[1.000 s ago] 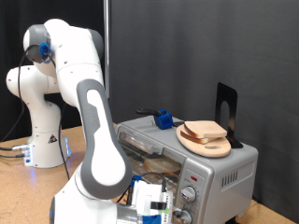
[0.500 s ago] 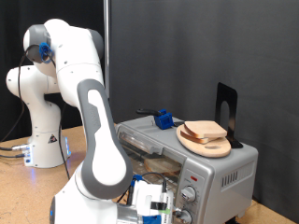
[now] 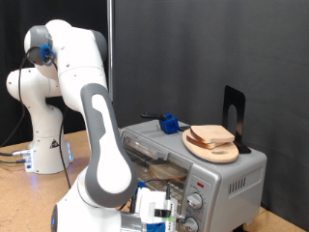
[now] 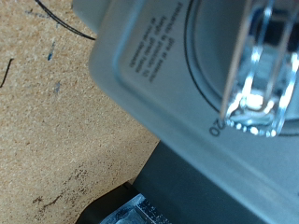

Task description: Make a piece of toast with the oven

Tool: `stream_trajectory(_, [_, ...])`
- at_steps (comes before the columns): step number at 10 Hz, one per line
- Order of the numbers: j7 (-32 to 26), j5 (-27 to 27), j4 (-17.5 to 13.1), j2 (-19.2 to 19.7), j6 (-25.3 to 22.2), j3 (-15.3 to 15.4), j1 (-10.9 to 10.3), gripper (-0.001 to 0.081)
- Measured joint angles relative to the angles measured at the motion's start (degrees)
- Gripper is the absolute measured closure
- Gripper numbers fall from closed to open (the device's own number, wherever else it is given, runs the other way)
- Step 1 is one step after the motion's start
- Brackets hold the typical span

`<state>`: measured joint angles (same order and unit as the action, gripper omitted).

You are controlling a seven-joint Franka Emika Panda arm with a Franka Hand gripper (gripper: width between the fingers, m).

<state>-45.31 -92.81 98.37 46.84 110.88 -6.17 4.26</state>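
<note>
The silver-grey oven [image 3: 232, 176] stands at the exterior view's right. Two slices of toast [image 3: 214, 132] lie on a round wooden plate [image 3: 207, 149] on top of the oven. My gripper [image 3: 160, 217] is low at the exterior view's bottom edge, close in front of the oven's knobs [image 3: 196, 201]. In the wrist view the oven's grey front panel [image 4: 159, 75] fills the middle and right of the picture. On it is a shiny timer knob [image 4: 257, 75] and a printed "20". The fingers do not show around the knob or the toast.
A small blue object [image 3: 170, 123] and a black upright stand [image 3: 234, 109] are on the oven's top. The arm's white base [image 3: 43, 145] stands at the left on the wooden table [image 4: 56, 140]. A thin black cable [image 4: 65, 23] lies on the table.
</note>
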Motion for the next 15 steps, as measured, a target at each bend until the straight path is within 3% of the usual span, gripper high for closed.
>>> stream_trajectory(9, [0.0,-5.5,-0.4,-0.7,-0.6,0.1,1.0,0.0011])
stream_trajectory(15, [5.2,-2.1,-3.0,0.0,0.7,-0.1,0.5,0.0011])
